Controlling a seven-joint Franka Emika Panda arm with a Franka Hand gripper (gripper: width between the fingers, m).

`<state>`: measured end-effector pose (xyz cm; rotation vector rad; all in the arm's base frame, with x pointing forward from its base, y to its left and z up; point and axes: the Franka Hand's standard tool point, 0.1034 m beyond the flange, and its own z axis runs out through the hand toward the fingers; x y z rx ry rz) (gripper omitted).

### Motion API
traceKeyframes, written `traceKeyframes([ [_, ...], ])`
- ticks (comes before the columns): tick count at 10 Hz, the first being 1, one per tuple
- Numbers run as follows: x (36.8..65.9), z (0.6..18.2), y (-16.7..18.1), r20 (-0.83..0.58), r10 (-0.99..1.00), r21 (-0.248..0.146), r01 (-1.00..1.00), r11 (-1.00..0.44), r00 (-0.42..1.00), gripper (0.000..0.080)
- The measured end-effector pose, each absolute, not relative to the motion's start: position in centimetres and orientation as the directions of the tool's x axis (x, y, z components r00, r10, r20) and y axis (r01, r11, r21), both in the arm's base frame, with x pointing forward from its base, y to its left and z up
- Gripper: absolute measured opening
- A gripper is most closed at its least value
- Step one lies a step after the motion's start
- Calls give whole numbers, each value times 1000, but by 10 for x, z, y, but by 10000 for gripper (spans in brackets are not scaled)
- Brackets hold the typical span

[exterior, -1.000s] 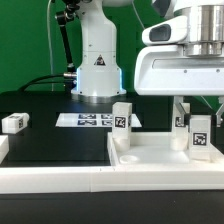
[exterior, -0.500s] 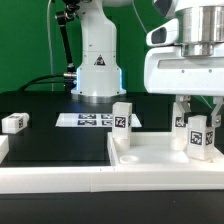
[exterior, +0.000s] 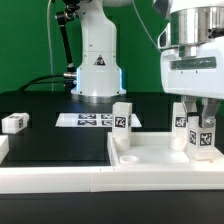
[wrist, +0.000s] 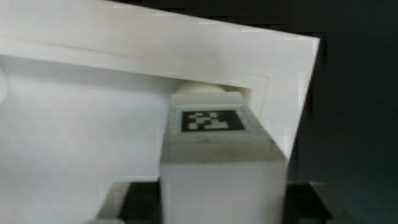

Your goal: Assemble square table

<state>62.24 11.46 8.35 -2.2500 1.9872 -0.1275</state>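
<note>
The square table's white slab (exterior: 150, 160) lies at the front of the exterior view's right, rim up. My gripper (exterior: 203, 132) hangs over its right-hand corner, shut on a white tagged leg (exterior: 203, 141) held upright, its lower end at the slab. In the wrist view that leg (wrist: 217, 140) runs between my dark fingers (wrist: 143, 205), tag facing the camera, with the slab (wrist: 89, 110) behind it. Another leg (exterior: 121, 117) stands on the slab's far left corner. A third leg (exterior: 181, 118) stands just behind my gripper. One loose leg (exterior: 13, 122) lies on the black table at the exterior view's left.
The marker board (exterior: 85, 120) lies flat in front of the arm's base (exterior: 97, 75). A long white rail (exterior: 50, 177) runs along the front edge, with a short white piece (exterior: 3, 148) at its left end.
My gripper has turned almost on the spot, carrying the leg with it. The other legs and the slab have stayed put.
</note>
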Motion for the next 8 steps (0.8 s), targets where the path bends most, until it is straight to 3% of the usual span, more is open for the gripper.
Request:
traceKeyframes([
  [6, 622, 83, 115, -96, -970, -134, -962, 237, -225, 288],
  [8, 622, 83, 116, -96, -970, -135, -963, 233, -222, 289],
])
